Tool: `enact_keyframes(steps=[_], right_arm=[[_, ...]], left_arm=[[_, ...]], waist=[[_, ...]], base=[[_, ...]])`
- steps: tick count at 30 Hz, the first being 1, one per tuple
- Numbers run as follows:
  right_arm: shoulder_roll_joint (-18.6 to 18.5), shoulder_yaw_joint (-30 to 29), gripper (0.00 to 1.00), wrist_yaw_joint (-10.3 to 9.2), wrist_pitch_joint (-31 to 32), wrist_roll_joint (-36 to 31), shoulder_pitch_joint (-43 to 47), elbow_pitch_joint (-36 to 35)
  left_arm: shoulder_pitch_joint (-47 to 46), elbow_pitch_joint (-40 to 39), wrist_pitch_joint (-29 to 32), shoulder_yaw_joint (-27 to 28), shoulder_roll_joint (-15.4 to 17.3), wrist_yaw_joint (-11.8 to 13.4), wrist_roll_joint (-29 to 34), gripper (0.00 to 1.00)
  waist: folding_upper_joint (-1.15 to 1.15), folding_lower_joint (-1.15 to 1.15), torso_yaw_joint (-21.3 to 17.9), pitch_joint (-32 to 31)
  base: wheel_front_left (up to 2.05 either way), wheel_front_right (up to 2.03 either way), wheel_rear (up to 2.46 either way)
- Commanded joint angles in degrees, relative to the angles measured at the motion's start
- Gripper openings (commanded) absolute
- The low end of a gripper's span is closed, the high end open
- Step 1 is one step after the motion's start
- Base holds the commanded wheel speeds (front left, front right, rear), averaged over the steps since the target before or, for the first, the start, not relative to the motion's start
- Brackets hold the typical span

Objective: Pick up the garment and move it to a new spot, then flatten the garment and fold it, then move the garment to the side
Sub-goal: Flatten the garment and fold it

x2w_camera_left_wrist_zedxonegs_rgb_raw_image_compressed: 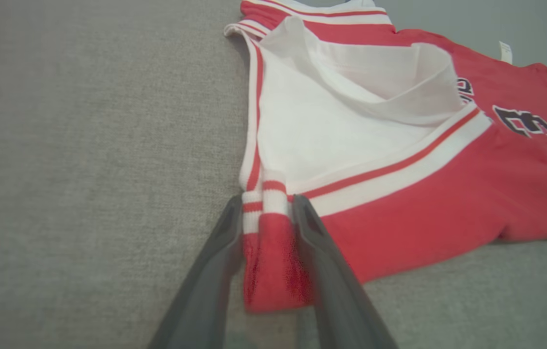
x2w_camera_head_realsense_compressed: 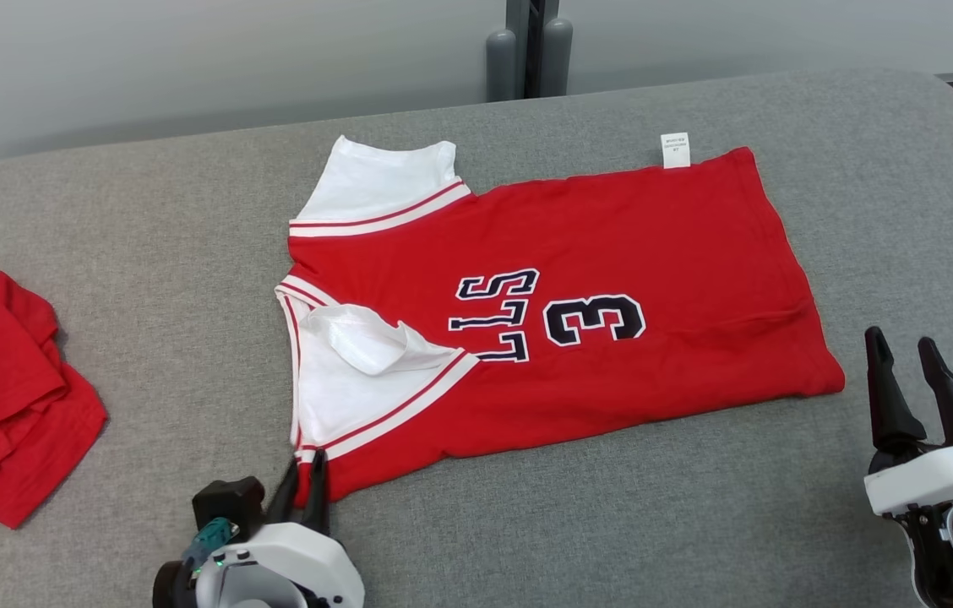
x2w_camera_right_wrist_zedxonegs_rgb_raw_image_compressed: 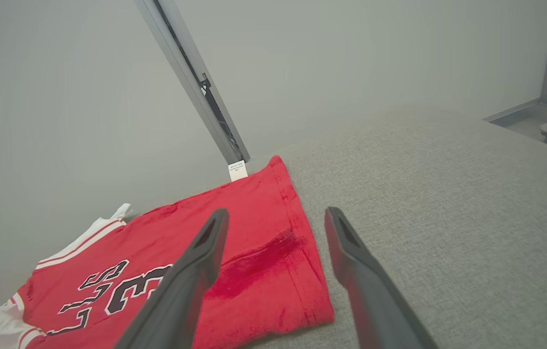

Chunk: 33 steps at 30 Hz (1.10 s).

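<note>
The garment (x2w_camera_head_realsense_compressed: 654, 228) is a red jersey with white sleeves and a dark number 3, spread flat across the middle of the grey padded table (x2w_camera_head_realsense_compressed: 147, 236). One white sleeve (x2w_camera_head_realsense_compressed: 358, 338) is folded over near its left end. My left gripper (x2w_camera_head_realsense_compressed: 306, 463) is at the jersey's near left corner. In the left wrist view the left gripper (x2w_camera_left_wrist_zedxonegs_rgb_raw_image_compressed: 267, 201) has both fingers pressed against a bunched red and white striped edge of the garment (x2w_camera_left_wrist_zedxonegs_rgb_raw_image_compressed: 273, 252). My right gripper (x2w_camera_head_realsense_compressed: 899, 338) stands open just off the jersey's right hem; in the right wrist view the right gripper (x2w_camera_right_wrist_zedxonegs_rgb_raw_image_compressed: 276, 212) holds nothing, over the hem (x2w_camera_right_wrist_zedxonegs_rgb_raw_image_compressed: 302, 271).
A second red garment (x2w_camera_head_realsense_compressed: 3, 388) lies crumpled at the table's left edge. A white label (x2w_camera_head_realsense_compressed: 675, 150) sticks out of the jersey's far edge. Grey posts (x2w_camera_head_realsense_compressed: 527, 51) stand behind the table. The table's rounded right end (x2w_camera_head_realsense_compressed: 950, 127) drops to the floor.
</note>
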Motion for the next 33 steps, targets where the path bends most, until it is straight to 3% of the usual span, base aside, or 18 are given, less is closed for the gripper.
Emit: enact_keyframes(steps=[1, 9, 18, 32, 33], right_arm=[[-0.5, -0.2, 1.0, 0.0, -0.3, 0.4, 0.4, 1.1], [-0.7, 0.1, 1.0, 0.0, 0.6, 1.8, -1.5, 8.9], [1.0, -1.0, 1.0, 0.0, 4.0, 9.2, -6.0, 19.0], [0.9, 4.0, 1.0, 0.0, 6.4, 17.3, -9.1, 22.8], [0.8, 4.5, 0.8, 0.0, 6.5, 17.8, -9.2, 23.2]], left_arm=[[0.0, 0.8, 0.5, -0.7, -0.1, -0.6, -0.3, 0.0], [-0.1, -4.5, 0.3, 1.0, 0.2, -1.2, 2.2, 0.0], [1.7, -10.5, 0.3, 1.9, 0.2, -2.1, 6.0, 0.0], [1.1, -12.2, 0.3, 1.4, -0.2, -2.5, 7.0, 0.0], [1.1, -12.2, 0.3, 1.4, -0.2, -2.4, 7.3, 0.0]], waist=[[0.0, 0.0, 0.1, -0.1], [0.0, 0.0, 1.6, -0.2], [0.0, 0.0, 3.5, 0.8], [0.0, 0.0, 4.8, 2.2], [0.0, 0.0, 4.7, 2.2]], base=[[0.0, 0.0, 0.0], [0.0, 0.0, 0.0], [0.0, 0.0, 0.0], [0.0, 0.0, 0.0], [0.0, 0.0, 0.0]])
